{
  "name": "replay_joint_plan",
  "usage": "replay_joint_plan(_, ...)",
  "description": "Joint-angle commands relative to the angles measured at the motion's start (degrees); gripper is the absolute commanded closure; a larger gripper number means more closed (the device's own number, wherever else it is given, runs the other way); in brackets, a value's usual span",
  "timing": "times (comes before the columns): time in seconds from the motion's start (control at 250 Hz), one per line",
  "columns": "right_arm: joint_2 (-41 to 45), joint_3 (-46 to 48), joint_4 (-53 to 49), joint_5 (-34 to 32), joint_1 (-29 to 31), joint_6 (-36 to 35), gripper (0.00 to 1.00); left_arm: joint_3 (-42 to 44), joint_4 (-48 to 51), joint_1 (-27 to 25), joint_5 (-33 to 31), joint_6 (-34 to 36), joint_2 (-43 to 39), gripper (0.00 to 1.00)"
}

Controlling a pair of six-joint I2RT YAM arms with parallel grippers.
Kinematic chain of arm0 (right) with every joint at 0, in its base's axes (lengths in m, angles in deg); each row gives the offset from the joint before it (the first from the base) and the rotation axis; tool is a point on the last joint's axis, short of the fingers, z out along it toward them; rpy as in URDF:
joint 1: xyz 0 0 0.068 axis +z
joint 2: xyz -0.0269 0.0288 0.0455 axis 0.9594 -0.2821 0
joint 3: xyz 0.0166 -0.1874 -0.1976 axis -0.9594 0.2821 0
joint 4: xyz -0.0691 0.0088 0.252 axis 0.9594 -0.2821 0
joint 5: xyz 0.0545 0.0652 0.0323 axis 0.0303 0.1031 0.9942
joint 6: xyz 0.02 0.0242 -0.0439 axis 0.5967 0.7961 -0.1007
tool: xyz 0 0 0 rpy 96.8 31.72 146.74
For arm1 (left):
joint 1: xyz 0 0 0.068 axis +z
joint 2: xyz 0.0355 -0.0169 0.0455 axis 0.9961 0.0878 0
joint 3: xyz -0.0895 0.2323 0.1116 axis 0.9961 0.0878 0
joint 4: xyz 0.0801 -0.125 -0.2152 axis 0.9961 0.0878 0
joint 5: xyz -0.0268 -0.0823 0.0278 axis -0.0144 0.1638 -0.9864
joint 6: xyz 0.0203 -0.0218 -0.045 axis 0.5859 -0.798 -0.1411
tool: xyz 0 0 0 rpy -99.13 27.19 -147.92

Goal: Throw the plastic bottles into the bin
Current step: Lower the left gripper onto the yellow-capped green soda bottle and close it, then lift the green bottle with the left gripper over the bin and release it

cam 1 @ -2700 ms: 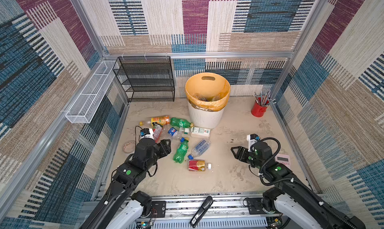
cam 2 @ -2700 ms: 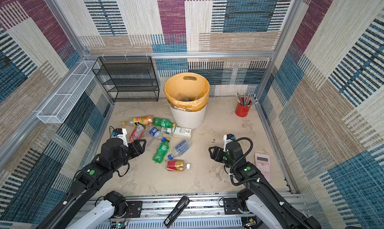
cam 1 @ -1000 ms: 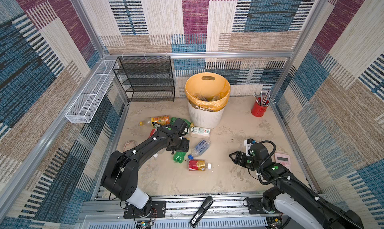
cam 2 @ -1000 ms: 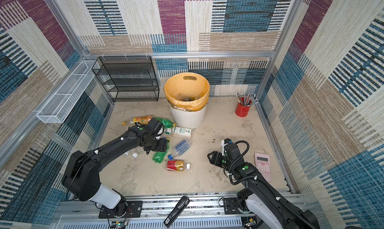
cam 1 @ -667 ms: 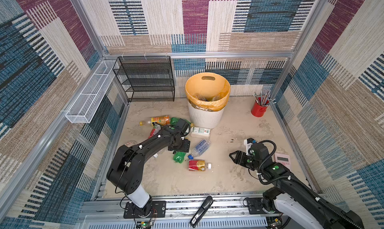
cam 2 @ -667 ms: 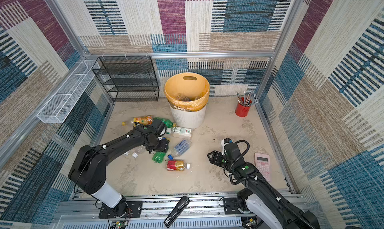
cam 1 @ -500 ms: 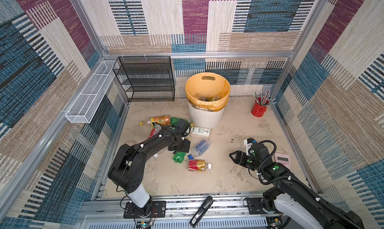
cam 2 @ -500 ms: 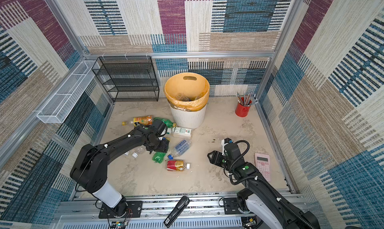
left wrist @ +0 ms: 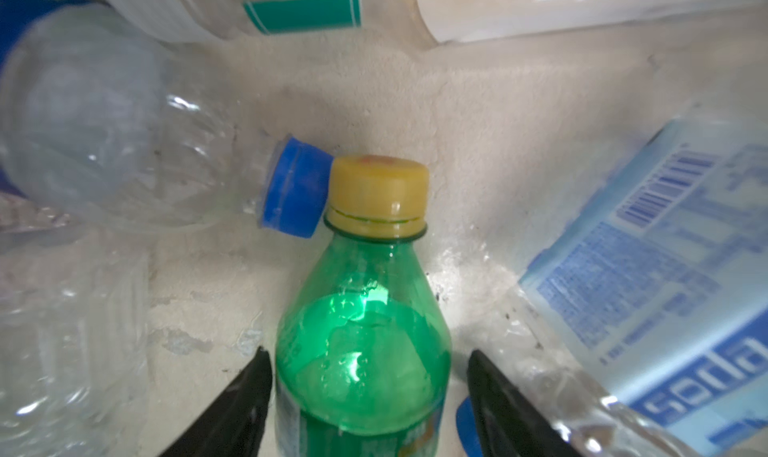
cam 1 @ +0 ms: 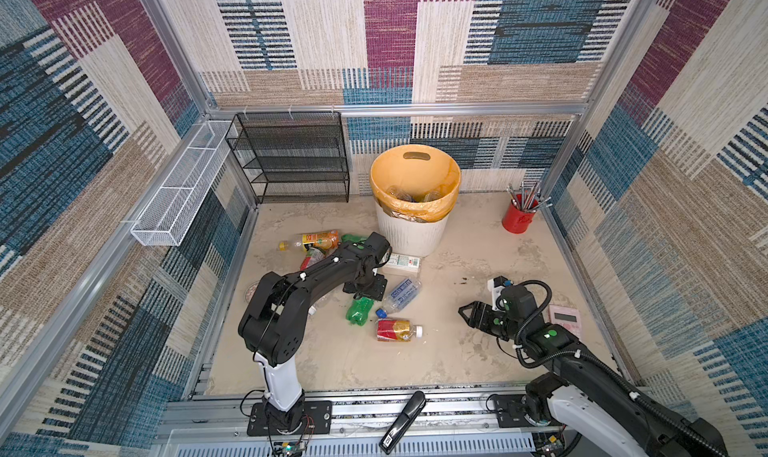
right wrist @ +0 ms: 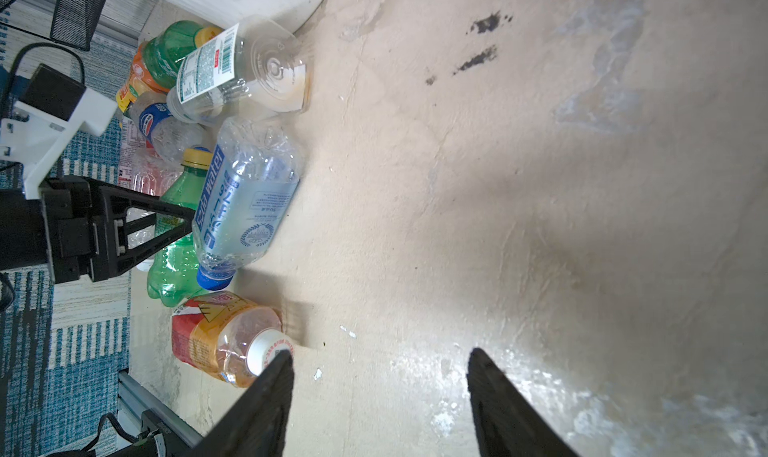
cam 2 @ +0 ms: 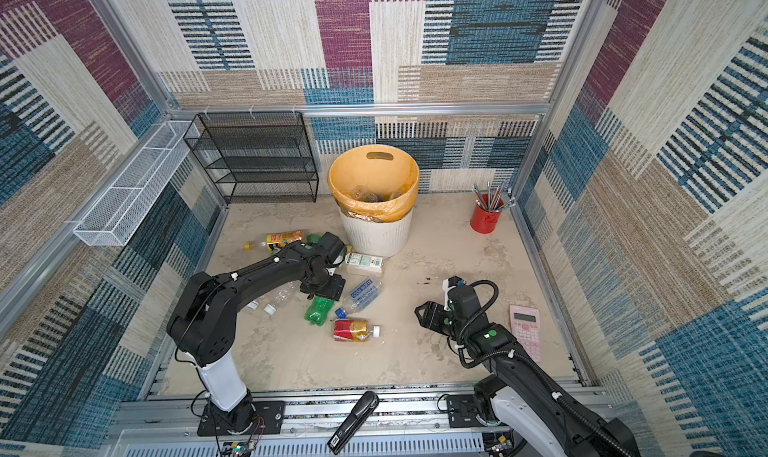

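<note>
Grasp step: near the round white ribbed bin, the left gripper straddles a green plastic bottle, fingers spread, seemingly not touching; squeeze next.

Green bottle base cut off; bin contents indistinct.

Patchwork woven walls, stained beige floor, black mesh rack

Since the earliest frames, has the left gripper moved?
Yes. The left gripper has shifted right in both top views, nearer the white bin, and now straddles the green bottle.
</note>
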Motion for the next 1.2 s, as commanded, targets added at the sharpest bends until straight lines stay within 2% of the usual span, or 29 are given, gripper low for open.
replay_joint_plan(0.0,-0.1,-0.3,1.1,0.1,0.0,0.1,0.32,-1.1,3.2,-0.4,-1.6,2.7,1.0,0.26)
replay_joint_plan(0.364,1.3,1.0,1.1,-0.1,0.0,0.7,0.32,-1.8,4.2,-1.2,-2.5,4.3,2.8,0.28)
replay_joint_plan(0.812,3.7,1.9,1.1,-1.0,0.0,1.5,0.33,-1.9,4.5,-1.7,-2.3,4.8,2.0,0.39)
replay_joint_plan(1.2,3.5,1.6,2.1,-1.0,0.0,1.6,0.34,3.8,-1.2,-2.7,-2.5,2.1,-7.0,0.44)
